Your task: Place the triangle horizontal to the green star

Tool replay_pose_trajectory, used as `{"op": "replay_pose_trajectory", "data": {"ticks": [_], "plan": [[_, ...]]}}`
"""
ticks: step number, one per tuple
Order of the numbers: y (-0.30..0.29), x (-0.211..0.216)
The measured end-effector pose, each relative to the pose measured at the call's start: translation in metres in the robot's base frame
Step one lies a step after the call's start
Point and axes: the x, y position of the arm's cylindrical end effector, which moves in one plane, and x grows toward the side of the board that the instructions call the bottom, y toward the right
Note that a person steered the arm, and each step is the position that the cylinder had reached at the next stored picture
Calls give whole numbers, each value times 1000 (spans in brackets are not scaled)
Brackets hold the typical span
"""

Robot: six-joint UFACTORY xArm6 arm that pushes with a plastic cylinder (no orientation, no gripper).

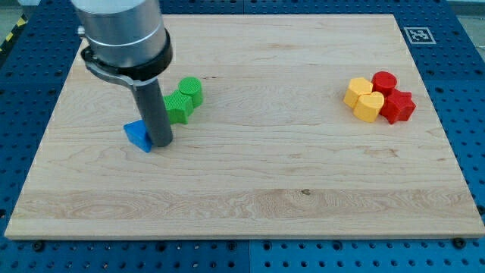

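Observation:
A blue triangle (138, 135) lies on the wooden board (250, 174) at the view's left. My tip (161, 142) stands right against the triangle's right side, touching it. A green star (179, 107) sits just above and to the right of the tip, partly hidden by the rod. A green cylinder (190, 89) touches the star at its upper right.
At the view's right a cluster sits together: a yellow hexagon-like block (358, 91), a yellow heart-like block (369, 106), a red cylinder (384, 81) and a red star (398, 106). A marker tag (418, 34) is just outside the board's top right corner.

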Motion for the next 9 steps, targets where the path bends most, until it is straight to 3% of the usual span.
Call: {"op": "replay_pose_trajectory", "data": {"ticks": [4,7,9], "plan": [[-43,52],[-41,0],[-41,-7]]}}
